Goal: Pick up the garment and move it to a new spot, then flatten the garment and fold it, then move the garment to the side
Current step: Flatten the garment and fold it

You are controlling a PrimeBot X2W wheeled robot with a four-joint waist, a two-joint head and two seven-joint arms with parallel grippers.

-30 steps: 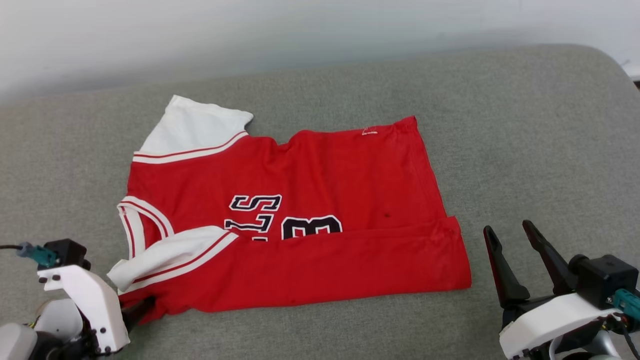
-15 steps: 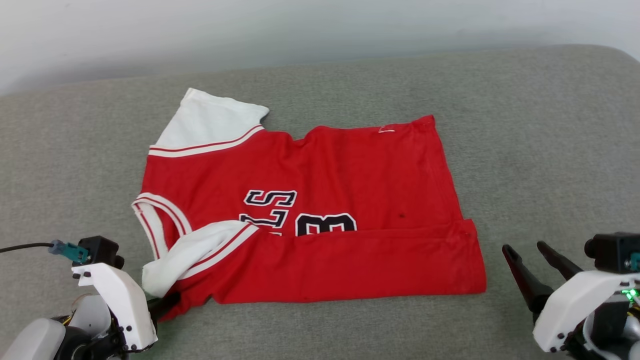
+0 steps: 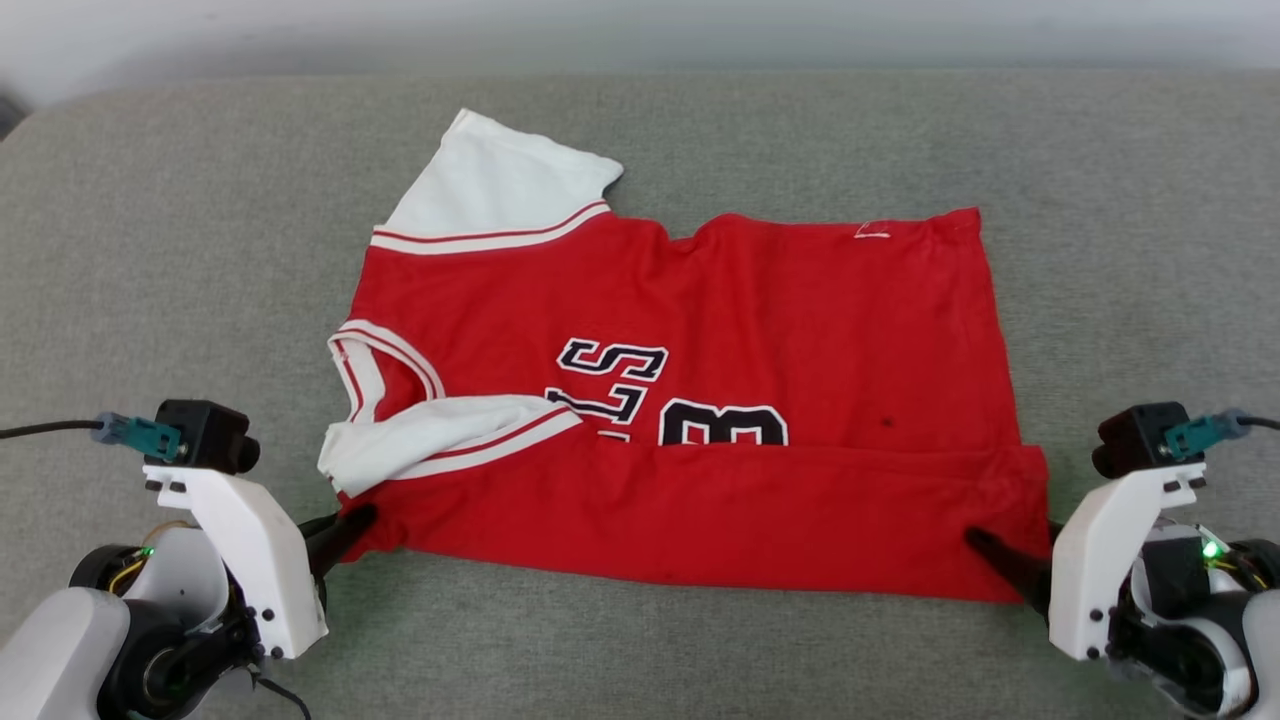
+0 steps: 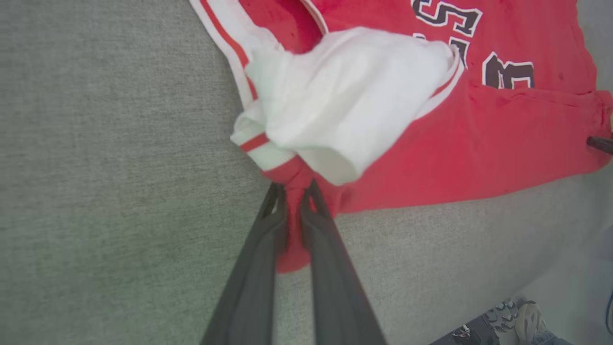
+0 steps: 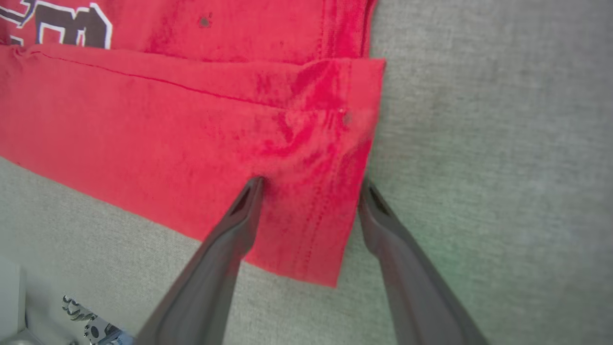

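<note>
On grey cushion (image 3: 200, 250), left tool (image 4: 293, 184) pinches garment (image 4: 479, 143).

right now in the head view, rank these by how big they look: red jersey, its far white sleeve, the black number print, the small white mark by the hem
1. red jersey
2. far white sleeve
3. black number print, partly hidden under the fold
4. small white mark
None look close enough to tie.

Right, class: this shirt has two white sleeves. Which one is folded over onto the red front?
The near sleeve: it is bunched and lies across the front of the red shirt. The far sleeve lies spread flat on the grey cushion.
</note>
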